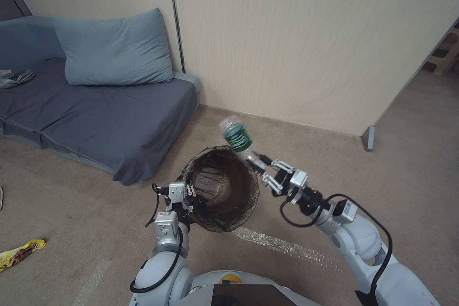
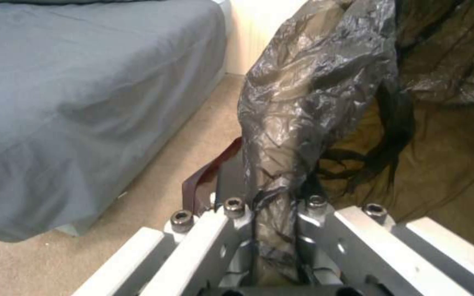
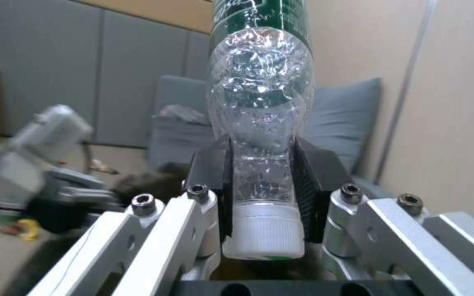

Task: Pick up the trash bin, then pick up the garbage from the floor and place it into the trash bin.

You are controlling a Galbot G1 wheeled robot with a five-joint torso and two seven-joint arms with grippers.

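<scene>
The left gripper held the trash bin above the carpeted floor, its jaws pinched on the near-left part of the rim, where the dark bag folded over the edge. In the left wrist view the crumpled plastic ran straight down between the two jaws, which were pressed onto it. The bin tilted with its open mouth turned up toward the head camera, and the brown-black liner covered its inside.

The right gripper hovered at the far-right side of the bin's rim. Its jaws clamped the neck of a small clear bottle with a green label, just above the white cap. The bottle pointed up and away from the gripper, its body over the far edge of the bin and above the rim.

A yellow wrapper lay on the floor well to the left of the robot, near the left edge of the head view. A grey sofa bed with a cushion stood against the wall beyond the bin.
</scene>
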